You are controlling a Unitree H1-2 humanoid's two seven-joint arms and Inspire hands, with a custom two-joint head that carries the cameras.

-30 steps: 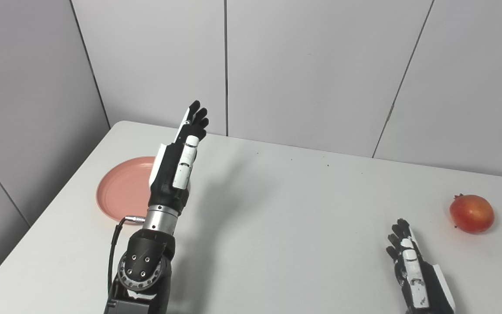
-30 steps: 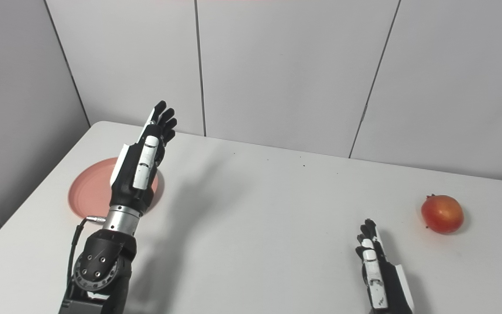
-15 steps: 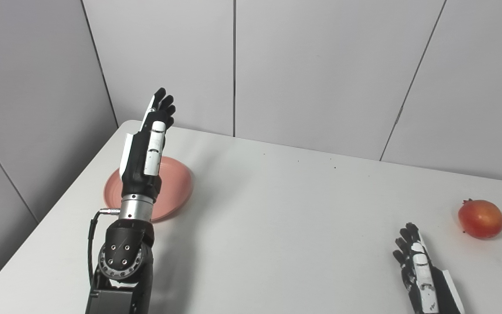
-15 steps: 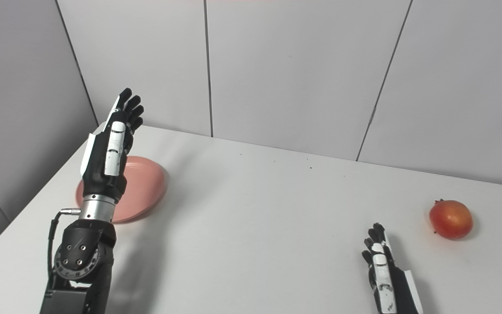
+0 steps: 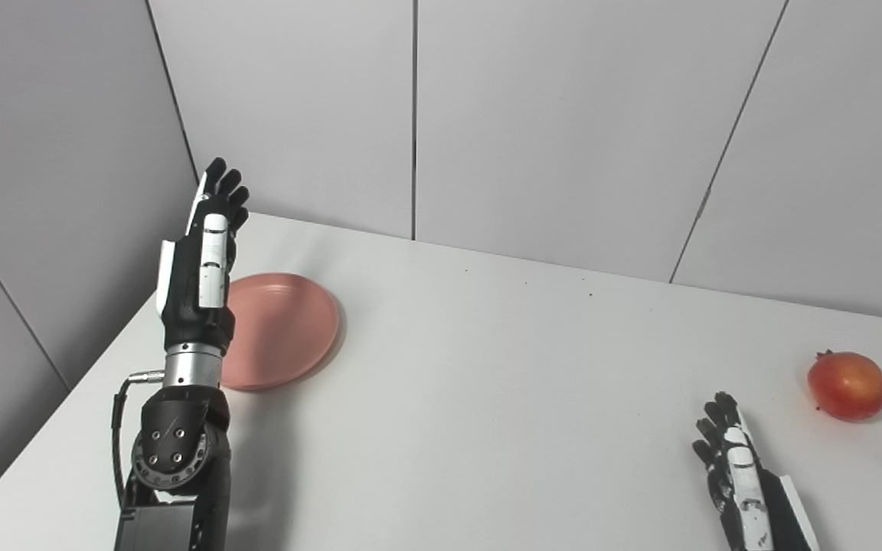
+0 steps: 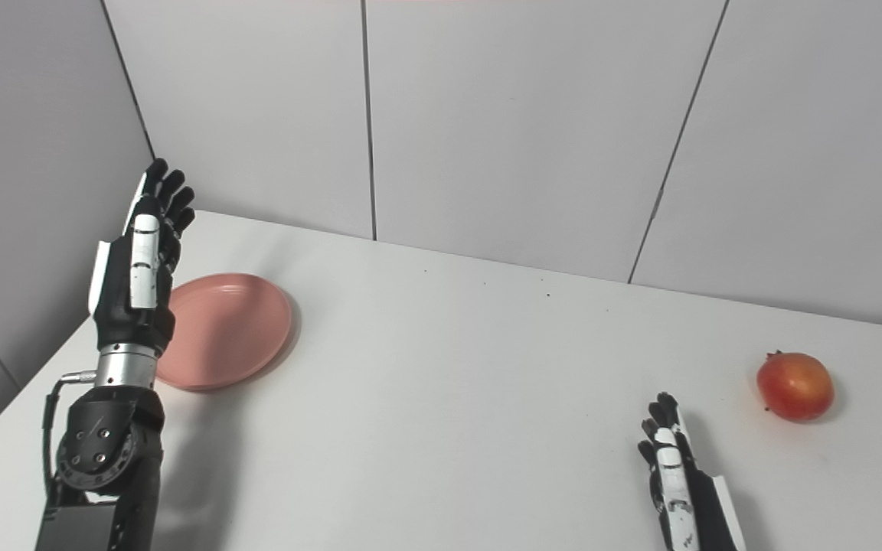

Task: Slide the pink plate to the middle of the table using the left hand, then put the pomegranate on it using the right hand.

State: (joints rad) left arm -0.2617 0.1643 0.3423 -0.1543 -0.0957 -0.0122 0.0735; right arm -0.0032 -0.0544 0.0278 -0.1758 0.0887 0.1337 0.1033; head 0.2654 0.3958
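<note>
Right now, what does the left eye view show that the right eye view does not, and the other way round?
Only the left eye view: no object of its own, just a wider stretch of the left wall beside the raised left robot hand.

Only the right eye view: more bare table to the right of the pomegranate.

Both: the pink plate at the table's left, its left edge hidden behind the open left robot hand, and the open right robot hand low at the right, apart from the pomegranate.
</note>
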